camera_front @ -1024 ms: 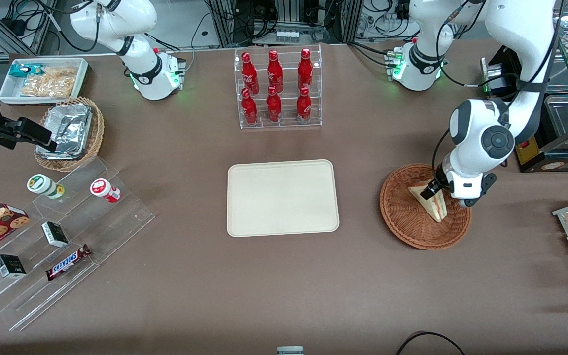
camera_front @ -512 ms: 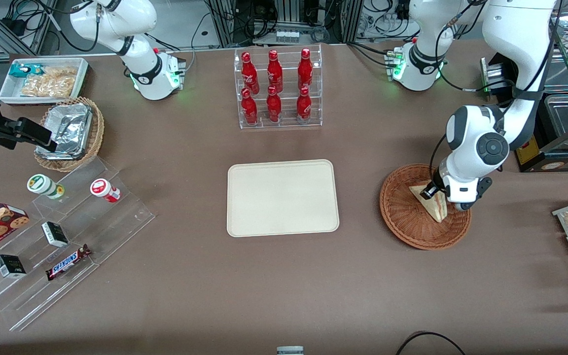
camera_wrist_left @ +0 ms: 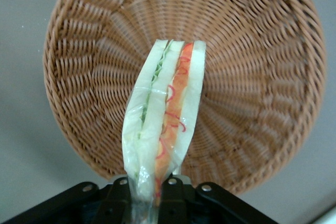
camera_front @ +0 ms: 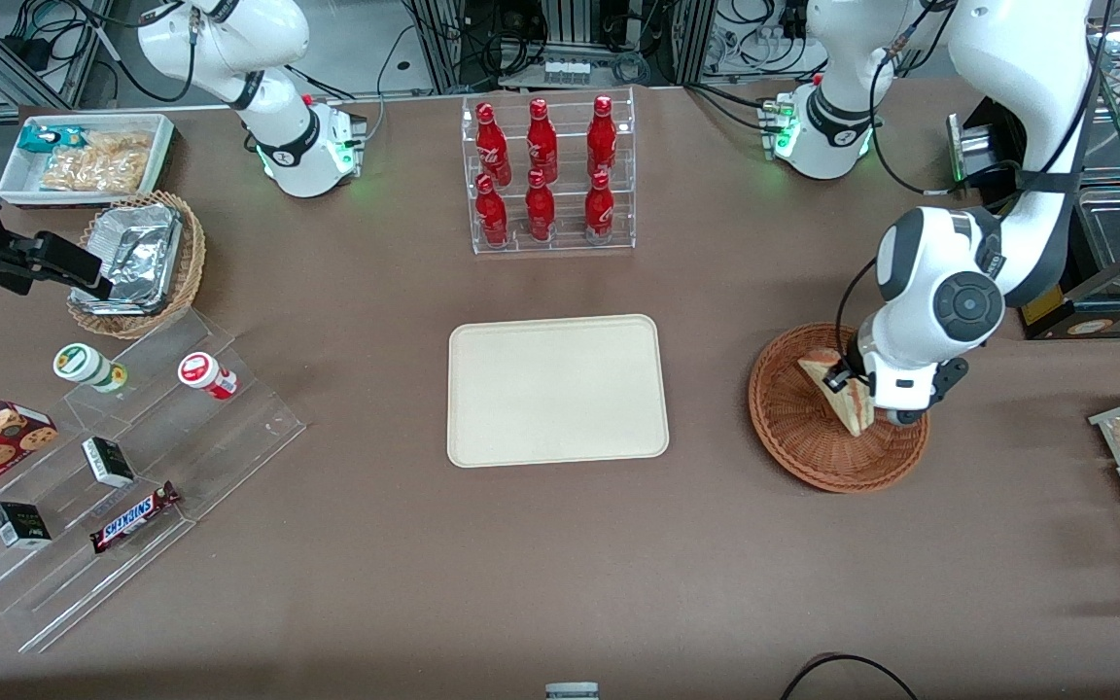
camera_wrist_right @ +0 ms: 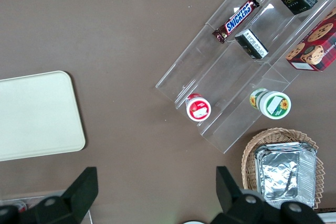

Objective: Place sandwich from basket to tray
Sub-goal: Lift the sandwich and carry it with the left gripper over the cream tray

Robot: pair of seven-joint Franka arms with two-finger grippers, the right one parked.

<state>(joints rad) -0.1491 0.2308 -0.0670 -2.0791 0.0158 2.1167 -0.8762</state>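
While the sandwich (camera_front: 837, 389) is clamped at one end between the fingers of the left gripper (camera_front: 854, 384), it is held above the basket (camera_front: 837, 408), which lies toward the working arm's end of the table. In the wrist view, the wedge (camera_wrist_left: 163, 116) is seen edge-on, its long axis running straight out from the closed fingers (camera_wrist_left: 123, 192) over the wicker bowl (camera_wrist_left: 252, 87), with the striped cut edge of red, green and yellow turned to the camera. In the front view, the long axis is slanted, with the pointed tip directed down and toward the front camera, and the broad pale end directed up and toward the tray (camera_front: 557, 390).

Compared with the picture half a second earlier, the sandwich is seen slightly higher and shifted a little toward the tray, and the wrist is seen shifted with it. The basket is found in the same spot as before. The tray is well apart from the basket, nearer the middle of the table, with nothing resting on it.
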